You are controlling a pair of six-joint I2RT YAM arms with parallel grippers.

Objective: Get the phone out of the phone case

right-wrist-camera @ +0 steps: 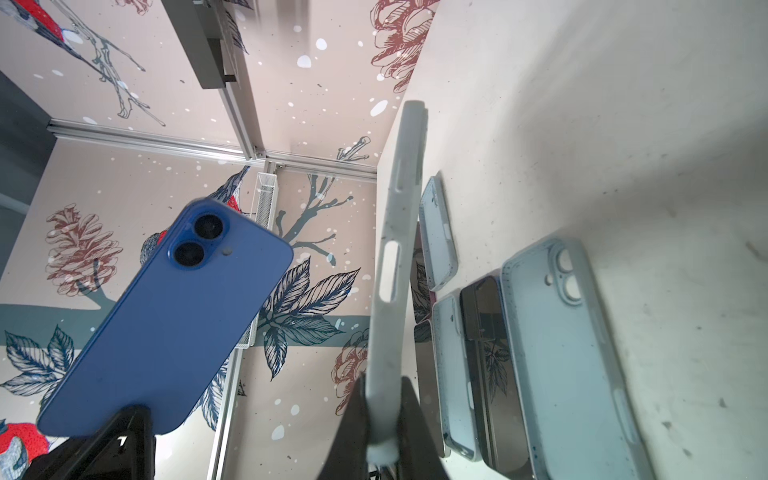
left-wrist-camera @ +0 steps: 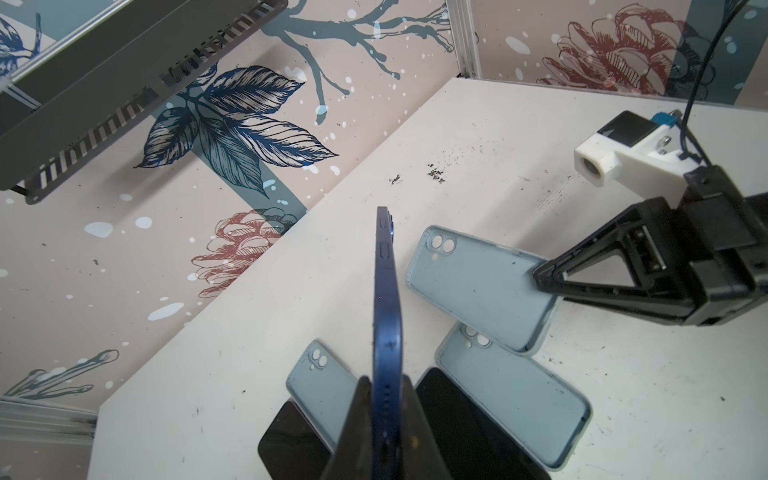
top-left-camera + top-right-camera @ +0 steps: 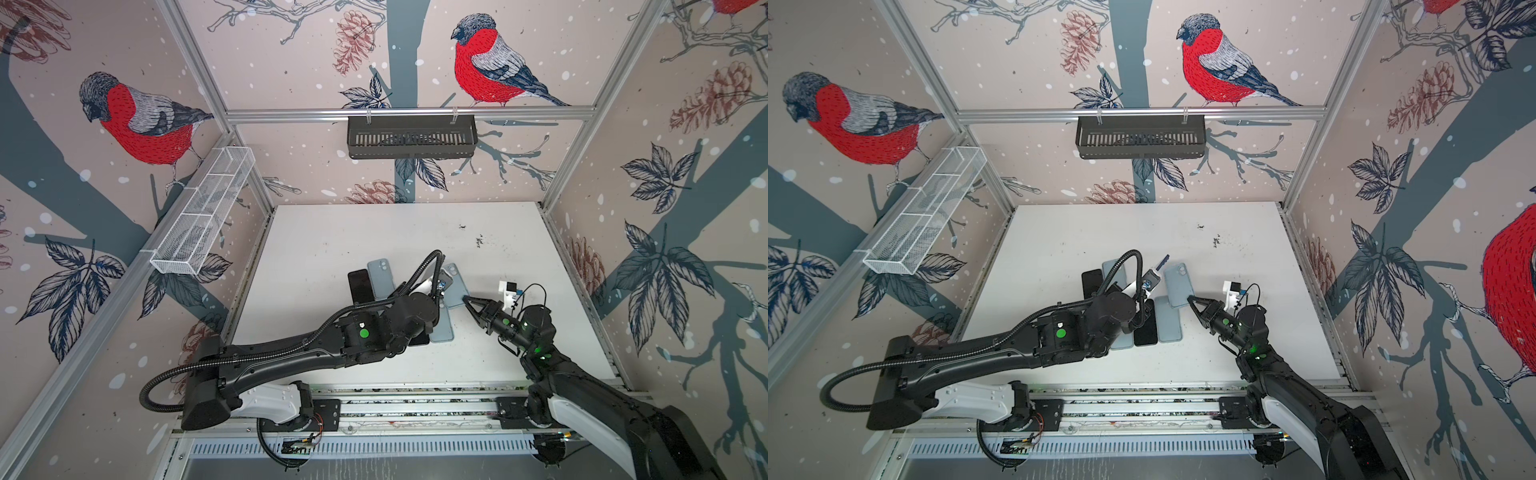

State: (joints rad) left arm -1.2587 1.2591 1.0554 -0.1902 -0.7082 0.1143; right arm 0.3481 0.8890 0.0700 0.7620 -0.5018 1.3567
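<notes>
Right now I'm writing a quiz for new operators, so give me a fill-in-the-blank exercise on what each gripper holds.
The left gripper is shut on a blue ____. The back of that thing shows ____ round camera lenses. The right gripper is shut on the edge of a pale blue ____.
Missing words: phone; two; case.

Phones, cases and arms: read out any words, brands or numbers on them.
No readable text anywhere.
The blue phone shows a plain back, no logo.
The pale case bears no print.
The white sticker on the left arm is too small to read.
</notes>
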